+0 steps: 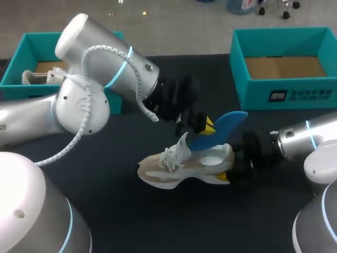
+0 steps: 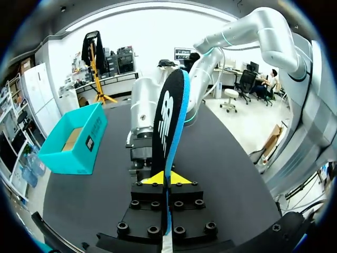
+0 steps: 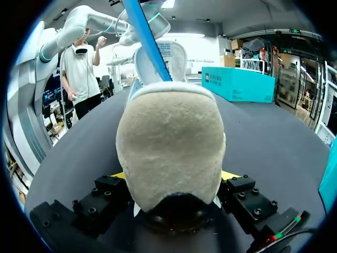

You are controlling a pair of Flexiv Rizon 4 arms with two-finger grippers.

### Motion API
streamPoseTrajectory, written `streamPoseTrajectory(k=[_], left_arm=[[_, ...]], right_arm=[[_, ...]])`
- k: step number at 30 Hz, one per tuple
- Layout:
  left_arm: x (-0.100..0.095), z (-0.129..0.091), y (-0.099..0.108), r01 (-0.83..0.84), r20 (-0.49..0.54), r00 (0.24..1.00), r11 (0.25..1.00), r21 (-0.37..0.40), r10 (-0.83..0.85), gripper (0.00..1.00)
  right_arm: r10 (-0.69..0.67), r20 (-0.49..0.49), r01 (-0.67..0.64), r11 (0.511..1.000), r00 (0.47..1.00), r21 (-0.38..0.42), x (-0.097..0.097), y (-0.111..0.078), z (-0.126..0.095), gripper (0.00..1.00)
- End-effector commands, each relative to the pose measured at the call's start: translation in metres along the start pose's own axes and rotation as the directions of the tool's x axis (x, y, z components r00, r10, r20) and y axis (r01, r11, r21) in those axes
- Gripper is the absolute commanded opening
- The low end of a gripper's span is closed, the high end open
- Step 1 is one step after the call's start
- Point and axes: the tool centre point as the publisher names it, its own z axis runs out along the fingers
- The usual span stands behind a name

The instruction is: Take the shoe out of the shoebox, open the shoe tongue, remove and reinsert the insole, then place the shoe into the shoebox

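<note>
A beige and white shoe [image 1: 184, 166] lies on its sole in the middle of the black table, toe to the left. My right gripper [image 1: 231, 167] is shut on its heel. In the right wrist view the heel [image 3: 171, 137] fills the gap between both yellow fingertips [image 3: 229, 175]. Above the shoe, my left gripper [image 1: 202, 124] is shut on the middle of the blue insole [image 1: 218, 132]. The insole slants down to the shoe's opening behind the tongue. Seen from the left wrist, the insole [image 2: 169, 121] stands on edge, pinched in my left gripper [image 2: 166, 179].
An open teal shoebox [image 1: 284, 95] stands at the back right. A second teal box [image 1: 21, 87] at the back left holds another shoe [image 1: 39, 76], partly behind my left arm. The teal shoebox [image 2: 73, 139] also shows beside my right arm in the left wrist view.
</note>
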Motion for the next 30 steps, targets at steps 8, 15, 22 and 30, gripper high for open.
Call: streamPoseTrajectory(k=[8, 15, 22, 30], left_arm=[[0.015, -0.025, -0.014, -0.043, 0.008, 0.999, 0.999, 0.015, 0.043, 0.0], [0.015, -0.025, -0.014, -0.043, 0.008, 0.999, 0.999, 0.015, 0.043, 0.0], [0.015, -0.025, -0.014, -0.043, 0.008, 0.999, 0.999, 0.015, 0.043, 0.0], [0.008, -0.022, -0.031, 0.034, -0.023, 0.999, 0.999, -0.013, -0.035, 0.0]], right_arm=[[0.001, 0.002, -0.001, 1.0, 1.0, 0.004, 0.001, 0.001, 0.001, 0.0], [0.001, 0.002, -0.001, 1.0, 1.0, 0.004, 0.001, 0.001, 0.001, 0.0], [0.001, 0.002, -0.001, 1.0, 1.0, 0.004, 0.001, 0.001, 0.001, 0.0], [0.001, 0.002, -0.001, 1.0, 1.0, 0.004, 0.001, 0.001, 0.001, 0.0]])
